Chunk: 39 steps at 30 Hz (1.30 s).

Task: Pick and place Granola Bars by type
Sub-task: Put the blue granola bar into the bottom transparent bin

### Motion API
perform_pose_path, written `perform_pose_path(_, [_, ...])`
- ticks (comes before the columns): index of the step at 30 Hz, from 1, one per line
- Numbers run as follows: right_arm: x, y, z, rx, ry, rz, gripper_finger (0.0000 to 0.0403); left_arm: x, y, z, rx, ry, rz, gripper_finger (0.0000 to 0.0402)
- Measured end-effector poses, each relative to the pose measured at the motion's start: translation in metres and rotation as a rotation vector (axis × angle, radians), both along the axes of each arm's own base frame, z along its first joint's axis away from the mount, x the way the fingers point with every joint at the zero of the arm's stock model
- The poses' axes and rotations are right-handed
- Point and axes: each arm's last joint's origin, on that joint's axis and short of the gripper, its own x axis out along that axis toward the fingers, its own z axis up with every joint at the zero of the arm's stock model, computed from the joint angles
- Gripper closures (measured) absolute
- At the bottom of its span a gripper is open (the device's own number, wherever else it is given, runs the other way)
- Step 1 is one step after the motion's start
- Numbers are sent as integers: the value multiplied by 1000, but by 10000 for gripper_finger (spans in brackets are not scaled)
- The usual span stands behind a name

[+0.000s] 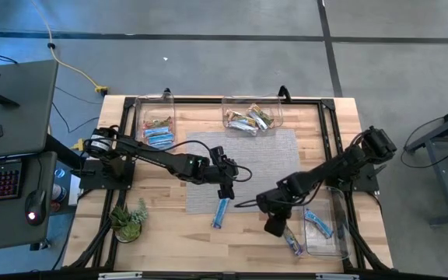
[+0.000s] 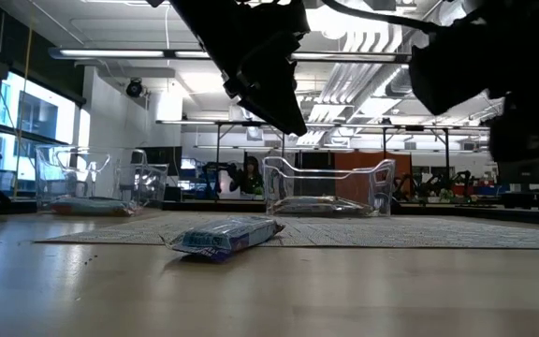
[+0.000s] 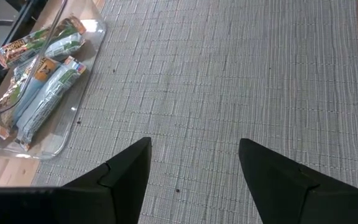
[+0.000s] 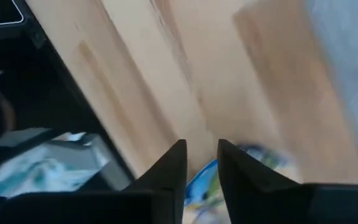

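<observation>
Blue-wrapped bar [image 4: 199,186] seemingly between the narrowly parted right claw [image 4: 202,163] fingers; left claw [image 3: 194,165] wide open, empty.

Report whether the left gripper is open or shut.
Open. In the left wrist view the left gripper has its two dark fingers spread well apart, bare grey mat showing between them, nothing held.

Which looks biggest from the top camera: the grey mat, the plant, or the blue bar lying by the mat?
1. Grey mat, by far the largest.
2. Plant.
3. Blue bar, the smallest, much smaller than the plant.
</observation>
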Motion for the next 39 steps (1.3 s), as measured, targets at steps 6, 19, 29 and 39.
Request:
perform_pose_path(6, [-7, 12, 1, 88, 154, -112, 307, 0, 0, 0, 0, 0, 0, 165])
perform_pose_path(19, [-11, 10, -2, -25, 198, -214, 304, 0, 0, 0, 3, 2, -5, 165])
perform_pose_path(29, [-2, 1, -2, -206, -86, -7, 304, 0, -1, 0, -15, 3, -15, 165])
perform_pose_path(39, [-9, 19, 0, -178, -352, 554, 304, 0, 0, 0, -16, 3, -14, 165])
